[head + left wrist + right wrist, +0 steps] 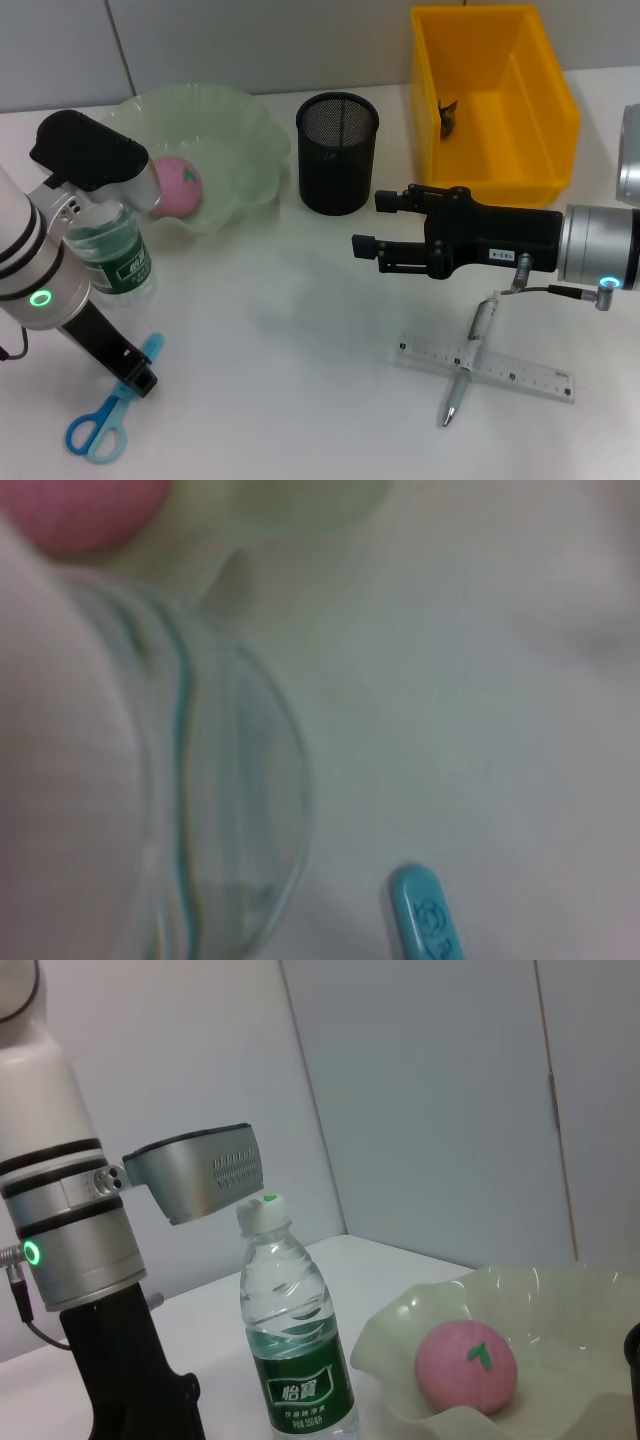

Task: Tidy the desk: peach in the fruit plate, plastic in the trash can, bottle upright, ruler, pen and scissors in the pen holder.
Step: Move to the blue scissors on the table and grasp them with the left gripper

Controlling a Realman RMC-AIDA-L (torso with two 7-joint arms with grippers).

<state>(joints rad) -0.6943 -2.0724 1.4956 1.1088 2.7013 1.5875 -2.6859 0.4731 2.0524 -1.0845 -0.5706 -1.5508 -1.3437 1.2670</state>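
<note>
The clear water bottle (112, 255) with a green label stands upright at the left, and it also shows as the bottle (295, 1340) in the right wrist view. My left gripper (135, 375) reaches down just in front of it, close to the blue scissors (100, 425) lying flat. The pink peach (178, 186) rests in the pale green fruit plate (240, 130). My right gripper (375, 222) hovers open and empty in front of the black mesh pen holder (337, 152). Below it the pen (468, 362) lies across the clear ruler (520, 375). A dark scrap of plastic (447, 115) lies in the yellow trash can (545, 100).
The white table top runs on below the scissors and ruler. A wall stands close behind the plate, the pen holder and the bin. A metal cylinder (630, 155) shows at the far right edge.
</note>
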